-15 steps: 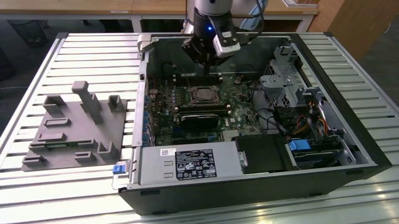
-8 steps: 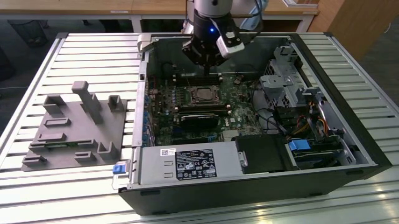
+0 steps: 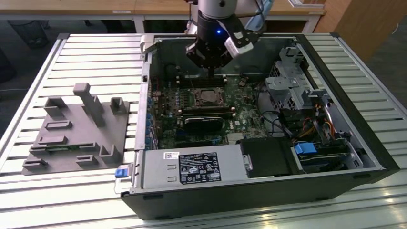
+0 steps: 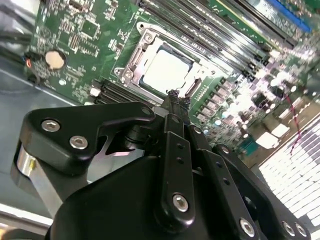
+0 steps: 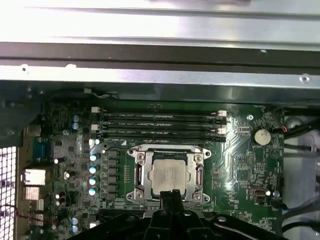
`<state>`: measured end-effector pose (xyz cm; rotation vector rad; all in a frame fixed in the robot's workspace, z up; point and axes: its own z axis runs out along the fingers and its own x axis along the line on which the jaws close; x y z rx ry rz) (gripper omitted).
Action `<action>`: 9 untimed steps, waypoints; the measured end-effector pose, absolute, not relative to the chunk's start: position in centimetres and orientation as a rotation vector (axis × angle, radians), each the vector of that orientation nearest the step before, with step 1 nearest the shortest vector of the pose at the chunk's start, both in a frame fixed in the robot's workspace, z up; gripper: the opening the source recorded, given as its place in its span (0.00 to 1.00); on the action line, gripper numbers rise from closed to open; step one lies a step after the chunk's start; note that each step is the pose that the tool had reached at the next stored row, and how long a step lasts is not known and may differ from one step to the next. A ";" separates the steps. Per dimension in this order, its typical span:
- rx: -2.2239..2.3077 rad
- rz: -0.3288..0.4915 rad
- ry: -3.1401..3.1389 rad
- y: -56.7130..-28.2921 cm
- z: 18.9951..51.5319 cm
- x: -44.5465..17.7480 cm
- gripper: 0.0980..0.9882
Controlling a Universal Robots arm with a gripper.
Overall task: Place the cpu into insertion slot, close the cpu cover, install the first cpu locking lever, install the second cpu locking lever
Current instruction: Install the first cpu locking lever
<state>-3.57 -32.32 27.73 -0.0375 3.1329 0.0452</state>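
The exterior view gives the whole place: an open computer case (image 3: 267, 195) lies on the slatted bench (image 3: 95, 57), and a grey fixture (image 3: 76, 129) lies on the bench at the exterior view's left, apart from the case. The arm (image 3: 216, 24) comes down into the far part of the case, and the pincer (image 3: 213, 75) hangs above the green board, near the insertion slot (image 3: 205, 98).

The wrist views give the close details. In the first wrist view the cpu (image 5: 169, 174) lies flat inside the slot with its silvery face up. The cpu cover (image 5: 198, 172) lies down around it as a metal frame, and the chip shows through its window. The long memory slots (image 5: 160, 125) run just beside the socket, and a coin battery (image 5: 261, 136) sits on the board further off.

The second wrist view shows the black fingers (image 4: 172, 145) from behind. They are clenched tip against tip, with nothing between them, and the tips stand just beside the edge of the cover, above it. I cannot tell if they touch the metal, or how the locking levers lie.
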 end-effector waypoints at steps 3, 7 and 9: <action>-0.119 0.046 3.131 -32.3 27.7 -3.6 0.01; -0.155 0.046 3.125 -32.3 27.7 -3.7 0.01; -0.155 0.045 3.119 -32.3 27.7 -4.1 0.01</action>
